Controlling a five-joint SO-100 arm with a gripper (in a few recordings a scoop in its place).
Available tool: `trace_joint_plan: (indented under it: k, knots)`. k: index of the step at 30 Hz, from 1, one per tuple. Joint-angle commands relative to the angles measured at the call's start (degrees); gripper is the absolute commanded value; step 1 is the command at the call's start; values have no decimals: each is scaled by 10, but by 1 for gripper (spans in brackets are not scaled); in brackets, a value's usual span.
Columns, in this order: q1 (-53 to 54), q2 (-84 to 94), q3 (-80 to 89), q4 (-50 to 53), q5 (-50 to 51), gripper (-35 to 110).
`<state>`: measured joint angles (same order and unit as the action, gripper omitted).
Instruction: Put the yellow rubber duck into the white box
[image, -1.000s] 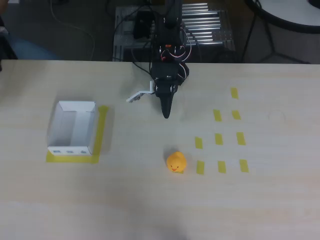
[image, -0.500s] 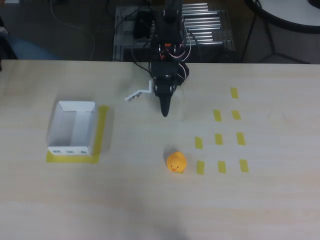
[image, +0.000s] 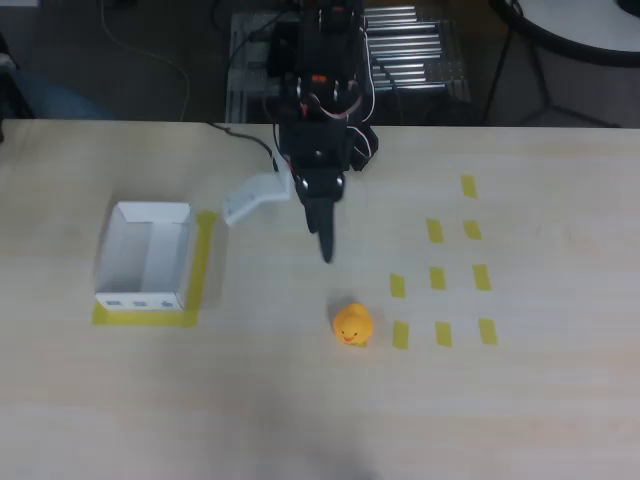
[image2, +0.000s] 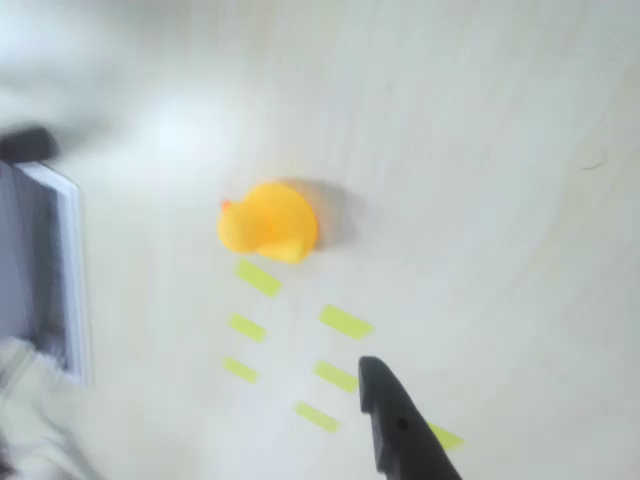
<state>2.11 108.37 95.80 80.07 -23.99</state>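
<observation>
Table (image: 520, 420) bears duck (image: 352, 325), box (image: 145, 256), tape strips (image: 437, 278).

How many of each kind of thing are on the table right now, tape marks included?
Yellow duck: 1
White box: 1
Small yellow tape marks right of the duck, overhead view: 9
Yellow tape border along the box: 1
Total: 12
The gripper hangs open above the table, holding nothing.
</observation>
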Motion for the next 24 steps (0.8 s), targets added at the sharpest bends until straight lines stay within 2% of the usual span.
trace_joint_plan:
  k: [1, 9, 17, 24]
  knots:
    - [-50, -113, -163, 72, -38, 62]
    - [-85, -340, -323, 111, -26, 63]
    - [-84, -488, -422, 93, -25, 62]
    - [-82, -550, -468, 94, -31, 58]
